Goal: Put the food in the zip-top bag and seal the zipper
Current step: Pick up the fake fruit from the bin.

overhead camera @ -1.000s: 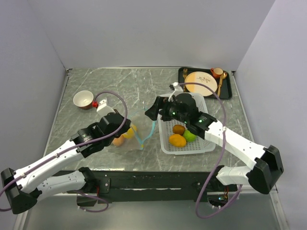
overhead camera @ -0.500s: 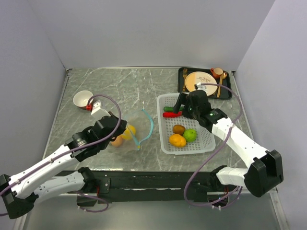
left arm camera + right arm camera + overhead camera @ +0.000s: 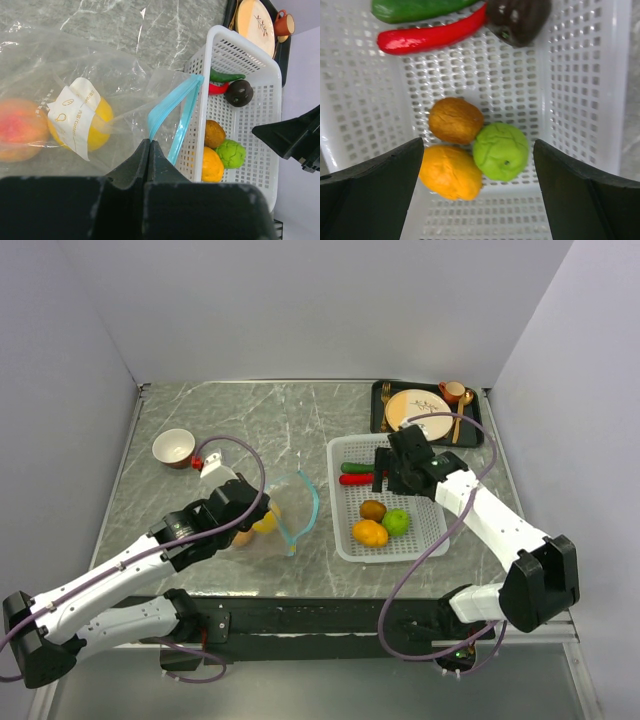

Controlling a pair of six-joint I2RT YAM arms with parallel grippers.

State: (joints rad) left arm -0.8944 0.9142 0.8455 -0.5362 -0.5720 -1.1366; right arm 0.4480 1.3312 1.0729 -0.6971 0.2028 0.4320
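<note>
— Back from the clear plastic zip-top bag (image 3: 60, 60), the right gripper (image 3: 385, 472) is moving over the white mesh basket (image 3: 272, 95), jaws spread.
— Left gripper (image 3: 150, 150) is pinching the bag's edge; toy food (image 3: 451, 171) is waiting there.

From above, my right gripper (image 3: 381, 472) covers the dark fruit (image 3: 519, 19) at the basket's (image 3: 336, 510) far end; my right wrist view crops it and the green pepper (image 3: 415, 9) there.

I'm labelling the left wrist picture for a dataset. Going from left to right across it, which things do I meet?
From the left: peach-pink fruit → yellow fruit → zipper → white basket.
</note>
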